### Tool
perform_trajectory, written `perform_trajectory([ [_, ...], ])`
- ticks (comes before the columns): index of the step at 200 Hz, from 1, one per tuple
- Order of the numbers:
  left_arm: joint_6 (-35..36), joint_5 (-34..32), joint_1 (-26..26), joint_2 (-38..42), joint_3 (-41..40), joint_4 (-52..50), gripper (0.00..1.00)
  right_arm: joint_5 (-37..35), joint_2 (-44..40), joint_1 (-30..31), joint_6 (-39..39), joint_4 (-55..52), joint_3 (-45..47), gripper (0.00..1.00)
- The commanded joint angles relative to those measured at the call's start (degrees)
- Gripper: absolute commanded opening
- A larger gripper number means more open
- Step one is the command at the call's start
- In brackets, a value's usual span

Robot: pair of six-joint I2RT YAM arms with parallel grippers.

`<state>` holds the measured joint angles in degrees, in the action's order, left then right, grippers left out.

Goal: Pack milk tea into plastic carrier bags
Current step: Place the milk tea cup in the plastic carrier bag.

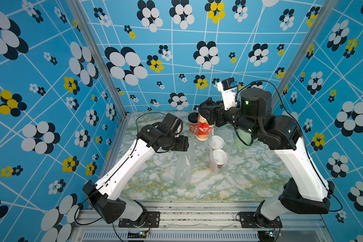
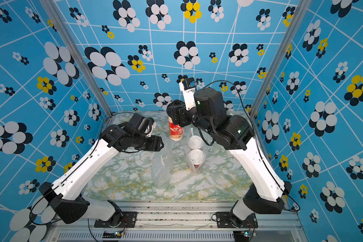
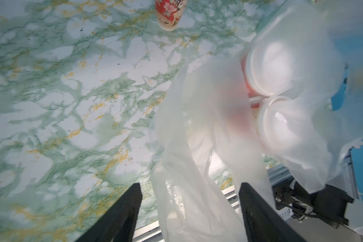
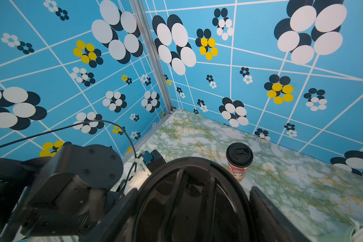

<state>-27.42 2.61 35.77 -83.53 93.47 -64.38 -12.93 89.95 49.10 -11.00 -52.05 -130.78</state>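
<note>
Right end effector (image 4: pixel 194 213), reaching level leftward, grips black-lidded cup (image 1: pixel 203 128).

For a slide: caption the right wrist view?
Right claw clamps a black-lidded red paper cup; second cup stands beyond on green marbled tabletop.

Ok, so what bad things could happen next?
The right end effector grips the black-lidded cup up by its lid, so the lid might pop off, or the cup could slip and spill. The left end effector stands open around the limp empty bag, so the bag's mouth may sag shut before the cup gets there.
</note>
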Motion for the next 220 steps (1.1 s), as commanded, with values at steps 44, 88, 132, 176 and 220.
perform_trajectory([
  [44,1.1,-3.2,1.7,0.0,-1.0,-5.7,0.61,-0.4,-0.9,1.5,-0.4,3.8,2.4,0.53],
  [88,0.3,-1.6,1.5,5.1,-4.2,-3.2,0.35,-0.2,2.3,4.5,-0.3,4.0,-0.8,0.54],
  [132,0.1,0.6,1.0,8.2,-7.0,-0.4,0.17,0.2,5.6,5.9,-1.1,4.0,-3.9,0.53],
  [176,-0.9,6.6,-3.0,14.8,-14.9,8.0,0.0,1.2,6.8,6.5,-3.9,6.8,-3.1,0.5],
  [220,-4.9,19.6,-11.2,22.5,-26.4,20.0,0.0,2.5,7.1,7.5,-6.2,11.3,-0.8,0.5],
])
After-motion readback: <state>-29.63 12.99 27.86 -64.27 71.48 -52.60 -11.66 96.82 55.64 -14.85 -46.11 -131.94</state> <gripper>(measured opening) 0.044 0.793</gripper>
